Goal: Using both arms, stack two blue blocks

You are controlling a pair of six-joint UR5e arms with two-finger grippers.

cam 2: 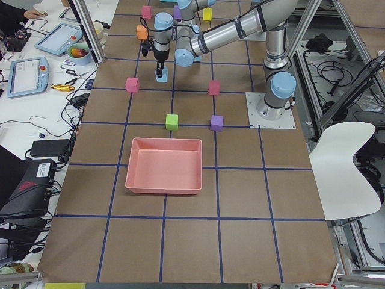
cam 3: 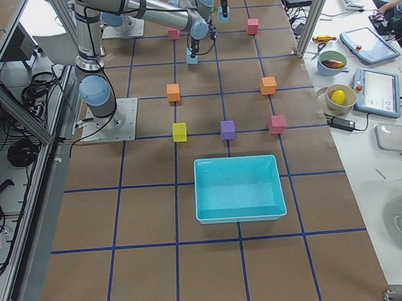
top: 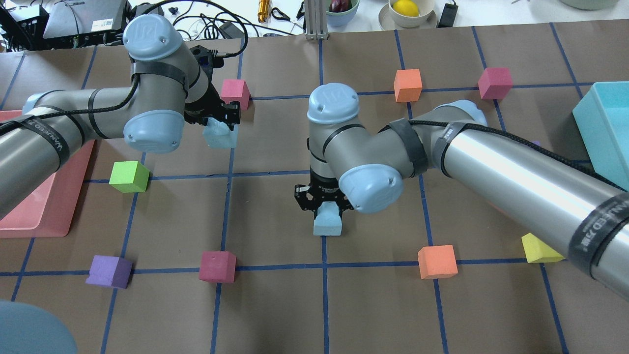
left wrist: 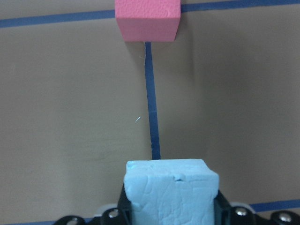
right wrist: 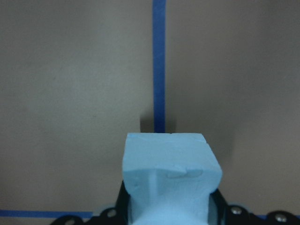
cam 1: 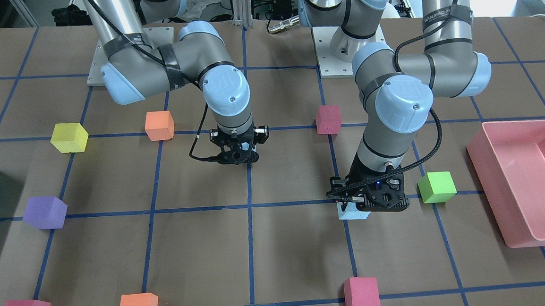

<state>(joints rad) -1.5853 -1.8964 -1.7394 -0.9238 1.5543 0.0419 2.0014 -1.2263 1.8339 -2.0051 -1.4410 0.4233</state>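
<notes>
My left gripper is shut on a pale blue block low over the table, just before a magenta cube. In the left wrist view the block sits between the jaws, with the magenta cube ahead. In the front view this block peeks out beside the gripper. My right gripper is shut on the second blue block near the table's middle. The right wrist view shows it squeezed between the jaws. Both blocks are lifted.
A pink tray lies at the left and a teal bin at the right. Around them are green, purple, magenta, orange and yellow cubes. Further orange and magenta cubes sit at the far side.
</notes>
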